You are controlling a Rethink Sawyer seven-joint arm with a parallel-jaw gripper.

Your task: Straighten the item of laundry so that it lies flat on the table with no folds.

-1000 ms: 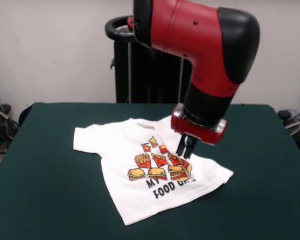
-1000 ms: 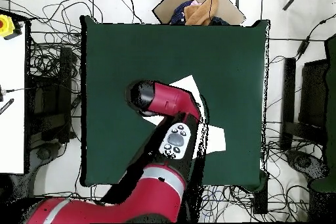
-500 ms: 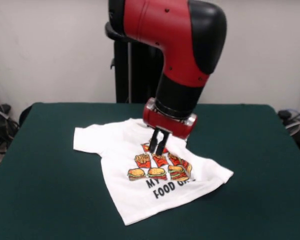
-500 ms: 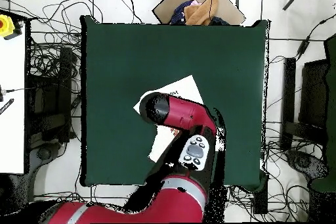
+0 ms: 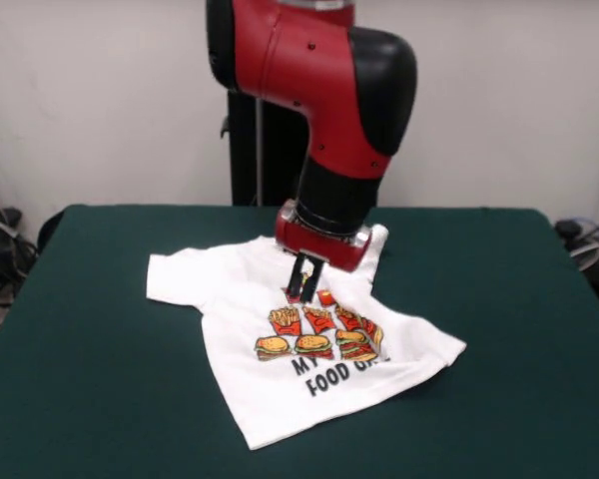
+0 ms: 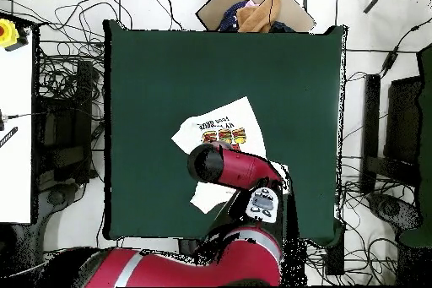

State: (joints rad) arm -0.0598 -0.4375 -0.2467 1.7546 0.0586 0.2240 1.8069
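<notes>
- green table [image 5: 90, 399]: t-shirt [image 5: 280, 394] mid-table, right side still rumpled.
- gripper [image 5: 301, 287] has slid left across the print in the last second; tips together, holding nothing.
- folds remain; not flat yet.

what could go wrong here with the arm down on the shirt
The gripper sits on the white printed T-shirt near its collar, jaws close together; dragging may bunch the cloth rather than flatten it. The side of the shirt at the front view's right lies folded over, hiding part of the text, so pulling elsewhere may leave that fold.
</notes>
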